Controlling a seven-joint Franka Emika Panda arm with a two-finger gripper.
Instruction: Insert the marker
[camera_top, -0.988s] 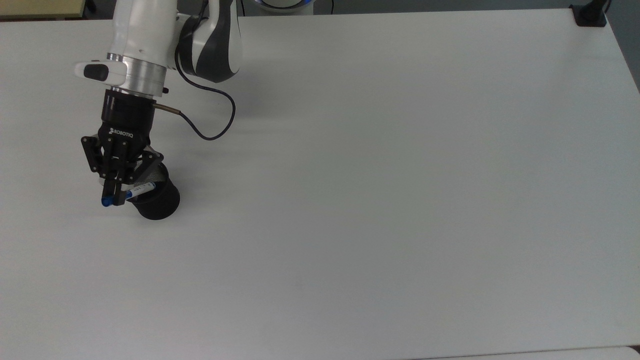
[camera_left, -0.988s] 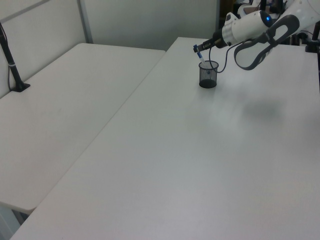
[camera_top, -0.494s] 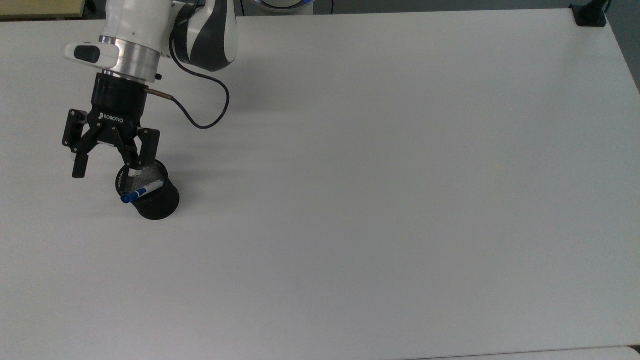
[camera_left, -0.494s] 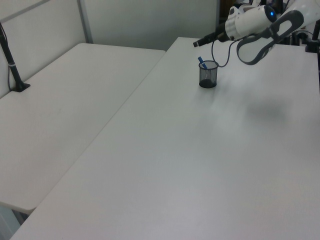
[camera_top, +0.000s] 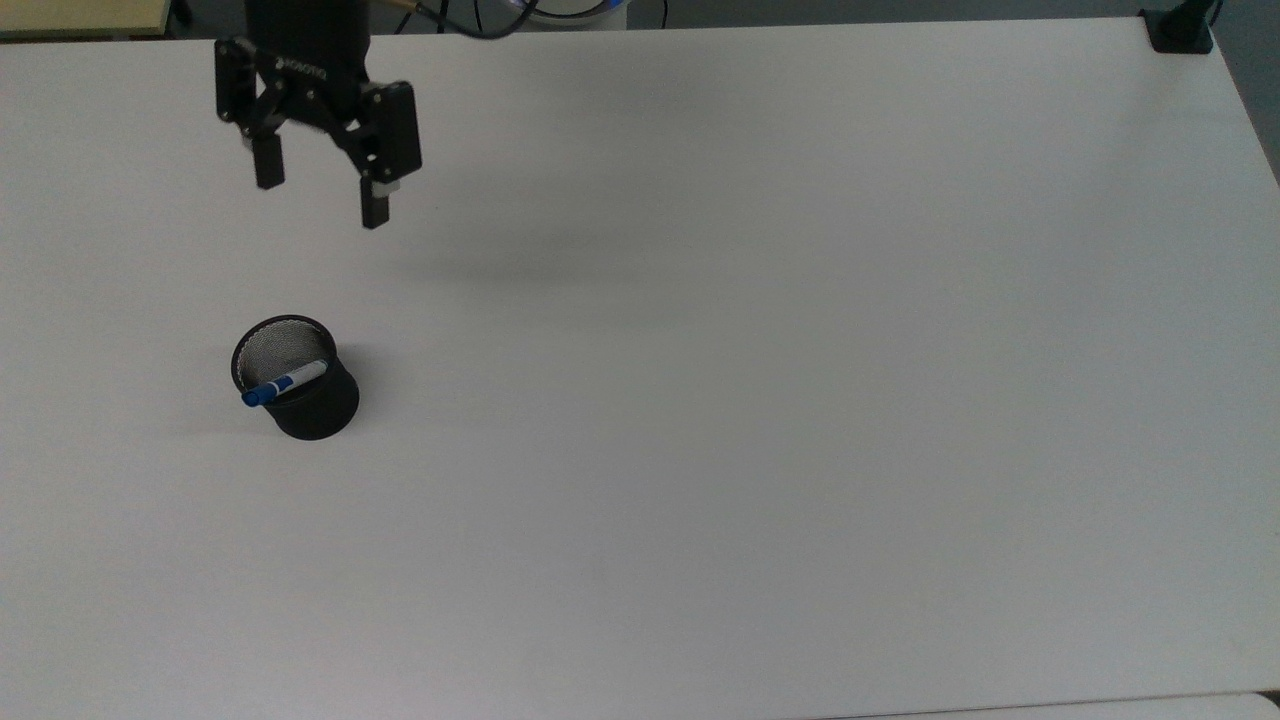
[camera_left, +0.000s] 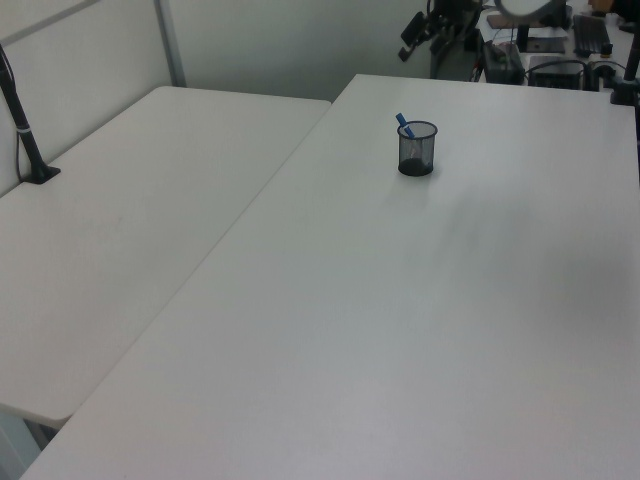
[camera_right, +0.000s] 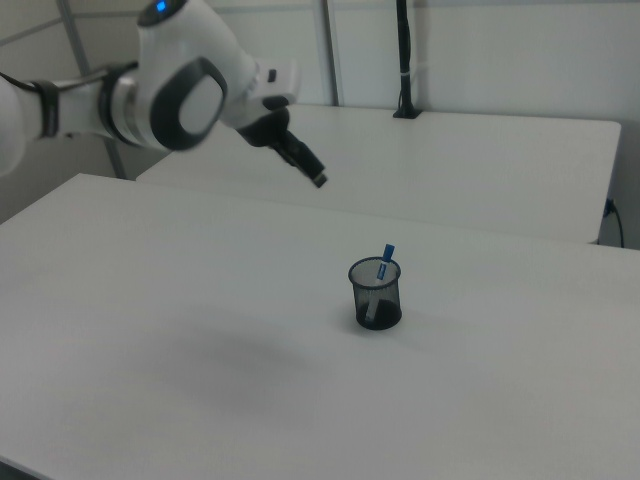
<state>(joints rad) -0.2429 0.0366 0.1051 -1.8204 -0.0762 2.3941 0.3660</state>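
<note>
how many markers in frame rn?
1. The marker stands tilted inside the black mesh cup on the table, blue end sticking out over the rim. Nothing else shows inside the cup.

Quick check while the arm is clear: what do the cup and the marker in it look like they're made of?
The cup looks like black wire mesh, probably metal: its inner wall shows a fine grid in the top view, and the marker shows through its side in the right view. The marker looks like smooth plastic, with a white barrel and a blue cap; the material is only a guess from the look.
</note>
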